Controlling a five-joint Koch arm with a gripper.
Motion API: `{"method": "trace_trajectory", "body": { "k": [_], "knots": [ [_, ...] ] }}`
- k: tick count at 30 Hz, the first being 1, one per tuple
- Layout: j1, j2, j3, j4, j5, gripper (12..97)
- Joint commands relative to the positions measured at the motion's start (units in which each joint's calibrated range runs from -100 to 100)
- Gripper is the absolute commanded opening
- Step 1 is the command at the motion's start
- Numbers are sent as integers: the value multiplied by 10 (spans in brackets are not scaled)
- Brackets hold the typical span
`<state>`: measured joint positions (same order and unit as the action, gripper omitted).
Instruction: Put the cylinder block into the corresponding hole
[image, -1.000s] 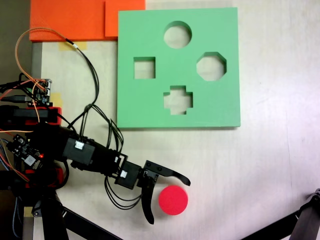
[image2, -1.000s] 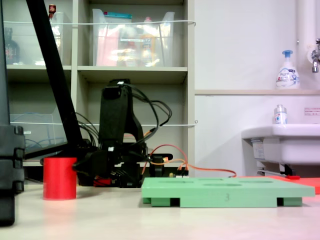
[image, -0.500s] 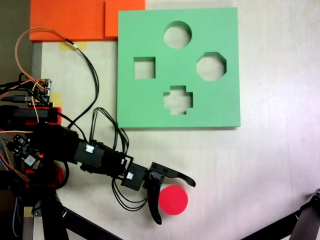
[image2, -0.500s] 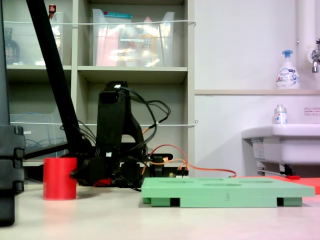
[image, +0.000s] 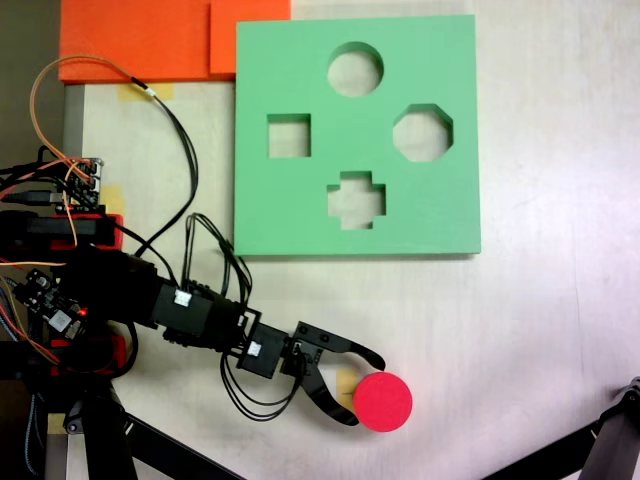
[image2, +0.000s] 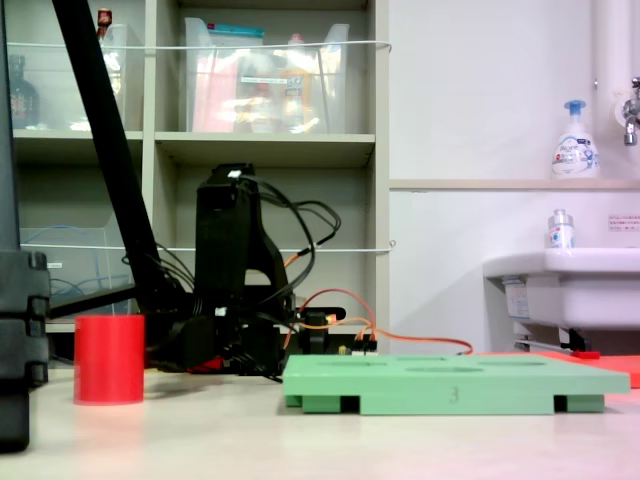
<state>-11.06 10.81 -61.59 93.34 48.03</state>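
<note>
- Seen from above, the gripper (image: 352, 388) lies low on the bench (image: 540, 320), jaws spread apart, holding nothing
- The cylinder block (image: 383, 402) stands upright just right of the jaw tips, at the bench's near edge
- The corresponding hole (image: 355, 69), far on the green board (image: 300, 210), lies well apart from it

Top-down fixed view: foam board (image: 430, 210) flat on table (image: 560, 320), upper middle. Circular hole (image: 355, 69) at its top, octagonal cut-out (image: 423, 132) lower right, square cut-out (image: 289, 136) lower left, cross cut-out (image: 356, 199) below. Cylinder block (image: 383, 402) on table well below board. End effector (image: 353, 390) just left of block, jaws spread, tips by block's left edge.
</note>
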Motion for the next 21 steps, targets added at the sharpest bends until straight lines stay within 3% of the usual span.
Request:
{"method": "trace_trajectory", "body": {
  "k": [1,4,8,21],
  "knots": [
    [0,-24,0,67,1,429],
    [0,-28,-3,67,1,450],
    [4,-27,27,67,2,695],
    [5,89,191,67,18,710]
  ]
}}
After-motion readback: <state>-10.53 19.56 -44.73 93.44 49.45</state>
